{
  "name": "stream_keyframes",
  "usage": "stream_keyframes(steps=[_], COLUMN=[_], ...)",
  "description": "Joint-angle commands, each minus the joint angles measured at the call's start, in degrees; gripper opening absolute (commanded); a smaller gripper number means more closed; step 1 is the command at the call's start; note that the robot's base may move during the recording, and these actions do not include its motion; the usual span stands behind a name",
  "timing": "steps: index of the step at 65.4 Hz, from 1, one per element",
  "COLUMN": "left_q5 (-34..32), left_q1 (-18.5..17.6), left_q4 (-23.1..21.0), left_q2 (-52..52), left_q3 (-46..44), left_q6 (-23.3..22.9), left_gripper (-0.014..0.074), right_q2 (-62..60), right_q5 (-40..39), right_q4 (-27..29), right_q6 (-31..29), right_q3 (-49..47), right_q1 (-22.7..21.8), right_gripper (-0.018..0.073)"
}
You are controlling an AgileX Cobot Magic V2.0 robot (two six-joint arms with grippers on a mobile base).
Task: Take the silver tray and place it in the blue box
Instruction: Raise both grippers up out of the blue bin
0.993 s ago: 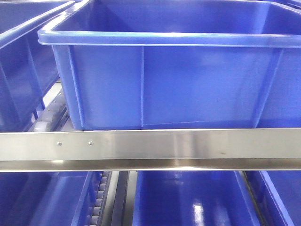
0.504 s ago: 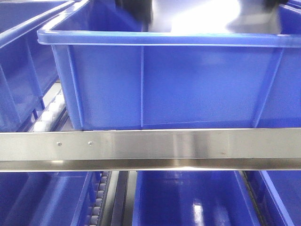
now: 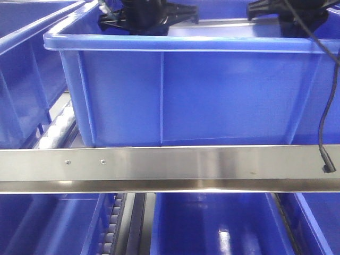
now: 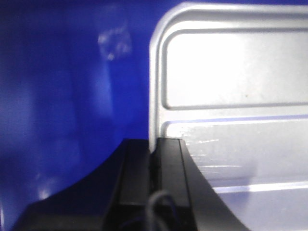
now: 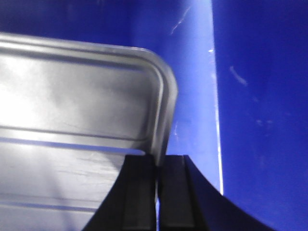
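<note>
silver tray (image 4: pixel 231 96): the left wrist picture cut it off at the right and bottom edges. In the right wrist picture the left and bottom edges cut it off. In the front picture the box wall hid almost all of it.
blue box (image 3: pixel 186 95): its right end ran off the front picture. Its floor was hidden there.
left gripper (image 3: pixel 143 13): the top edge of the front picture cut it off, and the box rim hid its tips.
right gripper (image 3: pixel 289 10): cut off at the top edge too, tips hidden.
cable (image 3: pixel 321 122): its top end was out of sight.
</note>
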Motion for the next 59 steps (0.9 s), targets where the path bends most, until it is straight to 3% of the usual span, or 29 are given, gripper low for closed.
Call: stream_keyframes(steps=[1,14,16,28,38,48,59], left_q5=[-3.09,-2.96,-2.69,0.18,4.26,9.31,10.83], left_q1=[-0.43,-0.43,-0.43,-0.78,-1.39,-1.76,-1.76], left_q4=[0.25,-0.29,-0.29,-0.29,-0.29,-0.18,-0.07], left_q2=[-3.54,-4.42,-4.71,-7.82,-12.97,-17.96,-24.9], left_q3=[-2.32,-2.43,-2.68,-4.97,-5.37,-5.0,0.93], left_q6=[0.78,0.78,0.78,0.78,3.06,7.91,9.3], left_gripper=[0.0053,0.0407,0.0435,0.0437,0.0374,0.0274,0.0157], right_q2=[-3.2,-4.28,-4.76,-8.79,-14.77,-20.74,-26.34], right_q5=[-2.74,-2.21,-2.09,-0.72,2.69,5.83,6.68], right_q4=[-1.79,-1.79,-1.79,-1.58,-1.29,-1.23,-1.28], right_q6=[-1.23,-1.23,-1.23,-1.23,-1.75,-4.2,-7.5], right_q3=[-2.21,-2.21,-2.21,-2.21,-2.14,-1.97,0.88], right_q1=[0.3,0.3,0.3,0.3,0.63,2.23,5.35], right_gripper=[0.0193,0.0614,0.0634,0.0578,0.048,0.0319,0.0114])
